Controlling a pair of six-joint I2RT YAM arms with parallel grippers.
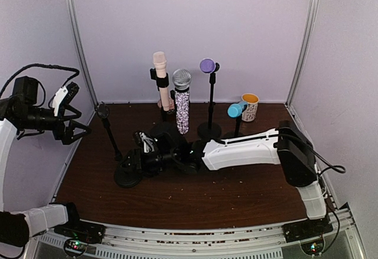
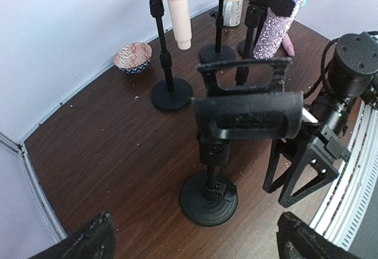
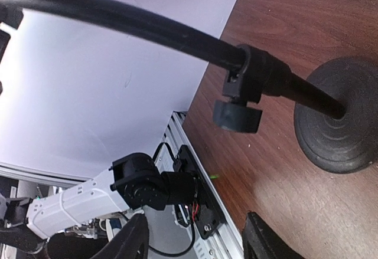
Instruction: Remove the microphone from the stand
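Note:
Several microphones stand in black stands at the back: a cream one (image 1: 159, 70), a glittery silver one (image 1: 182, 102), a purple-headed one (image 1: 207, 65) and a blue one (image 1: 236, 109). A front-left stand (image 1: 111, 136) has a black clip (image 2: 248, 114) on top; I see no microphone body in it. My right gripper (image 1: 131, 163) is open and empty, raised beside this stand, with the pole (image 3: 147, 26) beyond its fingertips. It also shows in the left wrist view (image 2: 295, 173). My left gripper (image 1: 78, 134) is open and empty, raised at the far left and facing that clip.
A patterned mug (image 1: 250, 107) stands at the back right and a small patterned bowl (image 2: 133, 56) near the back wall. The stand bases crowd the back middle of the brown table (image 1: 195, 197). A metal rail (image 1: 195, 235) runs along the near edge.

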